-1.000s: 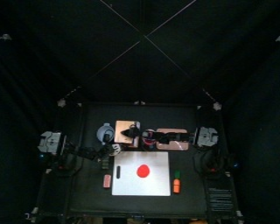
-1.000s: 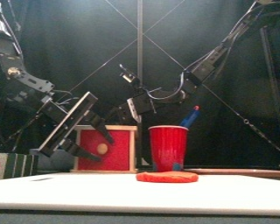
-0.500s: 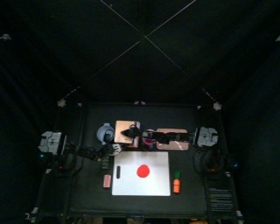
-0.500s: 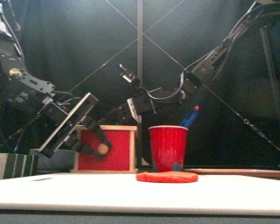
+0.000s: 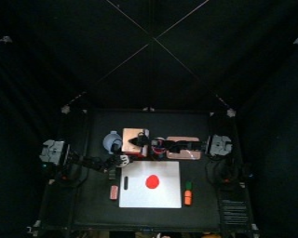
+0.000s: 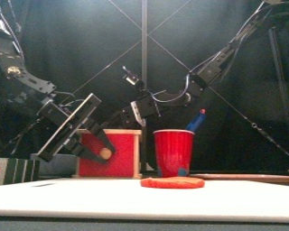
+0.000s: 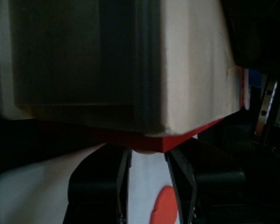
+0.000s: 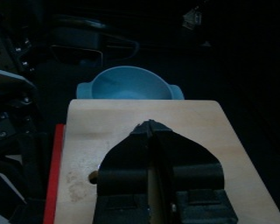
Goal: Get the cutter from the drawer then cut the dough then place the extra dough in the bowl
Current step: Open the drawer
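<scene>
Two grippers are busy at the box (image 8: 195,149), and the only shift over the last second belongs to the left gripper (image 6: 97,146): it has dropped lower and eased in toward the red drawer front (image 6: 120,161), so that its tips now sit at the pale knob (image 6: 105,153). From its own wrist camera the fingers stand slightly apart with white board showing through the gap; whether they already touch the knob I cannot tell. The right gripper (image 8: 149,131) has not moved. Its fingers are pressed together and rest on top of the box, apparently pinning it down. The drawer front sits flush with the box, as it did a second ago, so the pull has not begun and the task is in its first step. The cutter is nowhere in view and is presumably inside the drawer. The dough (image 6: 172,182) lies uncut on the board (image 6: 62,206), in front of the box. The bowl (image 8: 130,86) waits just beside the box on the left arm's side, and the cup (image 6: 173,153) stands just beside it on the right arm's side.
</scene>
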Controlling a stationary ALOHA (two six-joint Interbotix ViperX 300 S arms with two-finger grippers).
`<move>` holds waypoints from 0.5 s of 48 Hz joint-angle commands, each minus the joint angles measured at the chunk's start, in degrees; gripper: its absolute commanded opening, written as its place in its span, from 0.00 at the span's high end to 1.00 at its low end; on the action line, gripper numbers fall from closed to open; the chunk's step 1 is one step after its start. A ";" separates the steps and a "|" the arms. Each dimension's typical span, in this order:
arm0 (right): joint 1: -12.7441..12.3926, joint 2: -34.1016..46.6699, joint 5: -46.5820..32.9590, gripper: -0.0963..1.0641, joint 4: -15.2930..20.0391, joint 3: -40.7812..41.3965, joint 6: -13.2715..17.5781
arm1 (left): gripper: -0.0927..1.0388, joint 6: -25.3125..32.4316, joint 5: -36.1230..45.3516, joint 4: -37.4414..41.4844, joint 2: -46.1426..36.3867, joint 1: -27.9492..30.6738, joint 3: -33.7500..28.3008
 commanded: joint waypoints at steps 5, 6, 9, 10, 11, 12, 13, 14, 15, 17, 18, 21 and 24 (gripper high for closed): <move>-1.23 -0.35 1.49 0.95 -0.09 -1.41 -0.18 | 0.43 0.00 1.05 0.09 -0.26 -3.43 -0.18; -1.41 -0.35 1.67 0.95 0.00 -1.41 -0.18 | 0.43 0.00 1.14 0.09 -0.26 -3.69 -0.09; -1.58 -0.26 2.02 0.95 -0.09 -1.58 -0.26 | 0.43 0.00 1.58 0.09 -0.35 -4.31 -0.18; -1.67 -0.26 2.20 0.95 -0.09 -1.58 -0.26 | 0.43 0.00 1.76 0.09 -0.35 -4.48 -0.18; -1.76 -0.26 2.29 0.95 -0.09 -1.67 -0.26 | 0.43 0.00 1.85 0.09 -0.35 -4.57 -0.18; -1.76 -0.18 2.37 0.95 -0.09 -1.67 -0.26 | 0.43 0.00 2.02 0.09 -0.35 -4.75 -0.18; -1.85 -0.18 2.46 0.95 0.00 -1.76 -0.26 | 0.43 0.00 2.20 0.09 -0.35 -4.92 -0.26; -1.93 -0.09 2.55 0.95 -0.09 -1.76 -0.26 | 0.43 0.00 2.29 0.00 -0.35 -5.10 -0.26; -1.93 0.00 2.55 0.95 -0.09 -1.85 -0.26 | 0.43 -0.09 2.37 0.00 -0.35 -5.27 -0.35; -2.02 0.26 2.64 0.95 0.00 -1.85 -0.26 | 0.43 -0.09 2.46 0.00 -0.26 -5.63 -0.44; -2.20 0.35 2.90 0.95 -0.09 -1.93 -0.26 | 0.43 -0.09 2.64 0.00 -0.35 -5.80 -0.53; -2.29 0.62 3.16 0.95 -0.09 -2.11 -0.26 | 0.43 -0.09 2.90 0.00 -0.35 -6.33 -0.70; -2.37 0.97 3.52 0.95 0.00 -2.37 -0.26 | 0.43 -0.09 3.08 0.00 -0.35 -6.59 -0.79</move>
